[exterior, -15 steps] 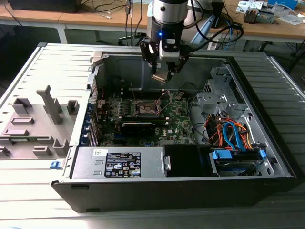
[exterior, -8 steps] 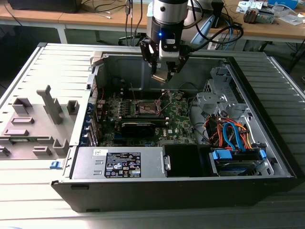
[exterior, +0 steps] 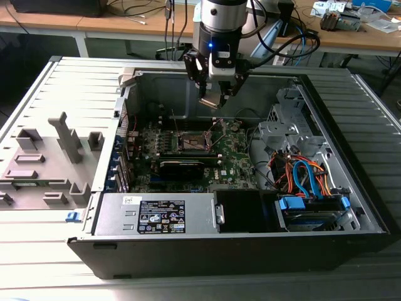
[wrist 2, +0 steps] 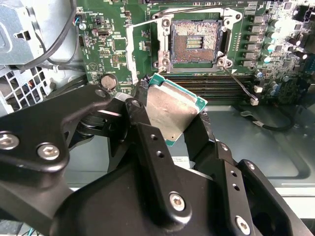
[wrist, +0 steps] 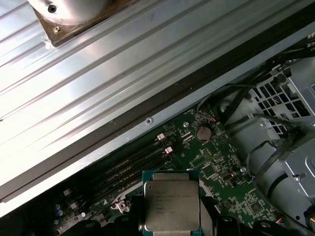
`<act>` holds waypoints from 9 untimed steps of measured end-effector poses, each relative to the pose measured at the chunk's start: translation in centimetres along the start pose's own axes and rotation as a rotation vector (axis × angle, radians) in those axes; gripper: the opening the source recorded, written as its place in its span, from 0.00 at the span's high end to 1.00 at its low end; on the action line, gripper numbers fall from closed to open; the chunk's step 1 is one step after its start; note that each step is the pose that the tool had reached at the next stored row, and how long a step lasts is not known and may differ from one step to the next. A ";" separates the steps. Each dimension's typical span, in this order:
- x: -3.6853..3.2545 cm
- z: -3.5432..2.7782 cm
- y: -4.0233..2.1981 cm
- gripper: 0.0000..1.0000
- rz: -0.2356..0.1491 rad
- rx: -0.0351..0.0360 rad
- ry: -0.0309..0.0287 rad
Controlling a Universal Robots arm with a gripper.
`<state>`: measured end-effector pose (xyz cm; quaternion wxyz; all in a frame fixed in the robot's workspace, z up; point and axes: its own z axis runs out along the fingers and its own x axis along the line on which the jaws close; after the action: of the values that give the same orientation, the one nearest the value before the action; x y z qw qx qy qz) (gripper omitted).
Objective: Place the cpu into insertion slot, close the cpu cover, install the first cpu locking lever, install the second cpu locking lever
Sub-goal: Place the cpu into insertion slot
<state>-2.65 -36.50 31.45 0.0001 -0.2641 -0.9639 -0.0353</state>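
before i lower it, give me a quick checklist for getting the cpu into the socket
1. cpu gripped between the fingers: ok.
2. insertion slot pins exposed, nothing lying in it: ok.
3. cpu seated in the slot: not ok, it is held clear above the motherboard.
4. cpu corners squared to the slot: cannot tell.

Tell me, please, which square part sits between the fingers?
The cpu, silver-topped with a green edge; the insertion slot lies bare on the motherboard, apart from it.
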 end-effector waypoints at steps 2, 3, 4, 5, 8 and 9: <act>0.00 0.01 0.00 0.45 0.002 0.0000 -0.0002; 0.00 0.01 0.00 0.45 0.003 0.0000 -0.0002; 0.00 0.01 0.00 0.45 0.004 -0.0001 -0.0002; 0.00 0.01 0.00 0.45 0.005 -0.0001 -0.0003; 0.00 0.02 0.00 0.45 0.007 -0.0001 -0.0005; 0.00 0.03 0.00 0.45 0.008 -0.0001 -0.0005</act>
<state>-2.65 -36.50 31.43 0.0000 -0.2679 -0.9628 -0.0353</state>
